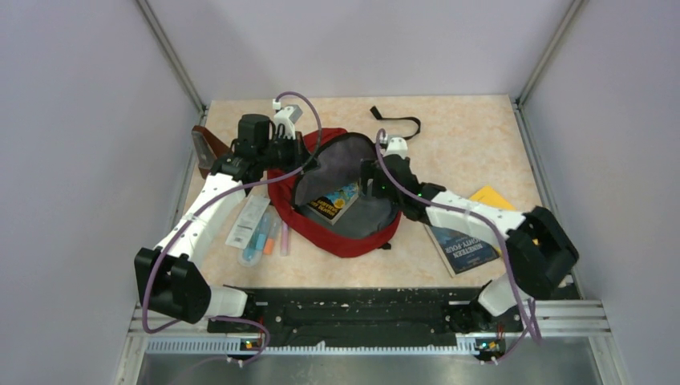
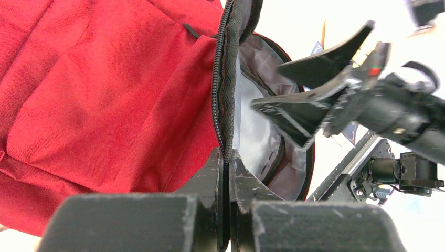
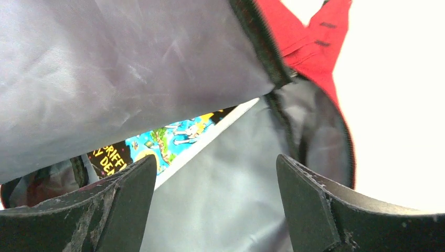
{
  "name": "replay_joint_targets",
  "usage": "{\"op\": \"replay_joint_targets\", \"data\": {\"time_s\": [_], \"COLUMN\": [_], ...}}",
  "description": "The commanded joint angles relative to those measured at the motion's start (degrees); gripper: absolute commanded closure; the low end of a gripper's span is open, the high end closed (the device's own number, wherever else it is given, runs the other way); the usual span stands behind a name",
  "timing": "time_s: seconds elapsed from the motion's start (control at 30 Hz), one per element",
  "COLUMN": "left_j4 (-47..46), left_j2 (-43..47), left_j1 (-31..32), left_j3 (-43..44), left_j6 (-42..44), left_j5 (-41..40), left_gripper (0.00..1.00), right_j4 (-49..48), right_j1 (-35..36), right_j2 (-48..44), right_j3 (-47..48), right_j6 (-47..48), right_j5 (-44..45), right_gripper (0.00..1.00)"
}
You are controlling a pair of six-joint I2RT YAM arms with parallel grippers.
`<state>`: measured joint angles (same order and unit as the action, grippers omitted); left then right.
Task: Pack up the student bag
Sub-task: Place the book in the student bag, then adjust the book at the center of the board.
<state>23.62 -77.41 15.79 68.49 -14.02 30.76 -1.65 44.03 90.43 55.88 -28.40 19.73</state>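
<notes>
The dark-red student bag (image 1: 337,237) lies open in the middle of the table, its grey lining showing. A colourful book (image 1: 335,200) lies inside it and shows in the right wrist view (image 3: 168,139). My left gripper (image 1: 298,154) is shut on the bag's black zipper edge (image 2: 223,94) at the bag's left rim and holds it up; its point in the left wrist view (image 2: 226,157) sits on that edge. My right gripper (image 1: 370,183) is open and empty inside the bag's mouth, above the grey lining (image 3: 220,199). Its fingers (image 3: 131,189) hold nothing.
A dark blue book (image 1: 463,247) and a yellow item (image 1: 491,197) lie right of the bag under the right arm. Pens and a clear packet (image 1: 255,226) lie left of the bag. A brown pouch (image 1: 207,149) sits at the far left. A black strap (image 1: 401,122) lies behind.
</notes>
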Motion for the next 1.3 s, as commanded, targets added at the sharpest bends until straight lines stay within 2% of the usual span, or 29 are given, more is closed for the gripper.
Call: {"op": "replay_joint_targets", "data": {"time_s": [0.0, 0.13, 0.27, 0.33, 0.53, 0.73, 0.97, 1.13, 1.27], "left_j4": [-1.69, -1.82, -2.4, -2.47, -2.89, -3.92, -4.02, -4.02, -4.02], "left_j2": [-0.05, 0.14, 0.69, 0.68, 1.02, 2.17, 3.27, 3.06, 2.96], "left_j1": [0.12, 0.18, 0.2, 0.2, 0.2, 0.19, 0.2, 0.2, 0.18], "left_j3": [1.47, 1.46, 1.21, 1.1, 1.0, 0.63, 0.58, 0.55, 0.59], "left_j6": [-0.1, -0.53, -0.91, -0.88, -1.54, -2.41, -2.33, -2.41, -2.5], "left_j5": [0.77, 1.33, 1.9, 1.77, 2.61, 3.65, 3.16, 3.33, 3.44], "left_gripper": [1.0, 1.0, 1.0, 1.0, 1.0, 1.0, 1.0, 1.0, 1.0], "right_j4": [11.18, 19.1, 22.03, 23.85, 24.27, 25.06, 27.11, 25.8, 26.2], "right_j1": [-1.45, -7.79, -19.12, -25.02, -40.95, -58.54, -67.69, -75.76, -78.45], "right_j2": [-9.72, -15.06, -20.21, -22.53, -32.6, -38.8, -40.77, -39.35, -39.26], "right_j3": [-0.97, -3.68, -8.17, -10.75, -20.25, -26.83, -30.15, -33.76, -35.03], "right_j6": [3.87, 1.44, -2.76, -6.16, -12.32, -17.6, -18.51, -16.82, -14.99], "right_j5": [5.71, 8.11, 5.32, 6.14, 6.55, -0.1, 0.67, -6.58, -8.37], "right_gripper": [0.18, 0.17, 0.17, 0.14, 0.03, 0.01, 0.01, 0.01, 0.01]}}
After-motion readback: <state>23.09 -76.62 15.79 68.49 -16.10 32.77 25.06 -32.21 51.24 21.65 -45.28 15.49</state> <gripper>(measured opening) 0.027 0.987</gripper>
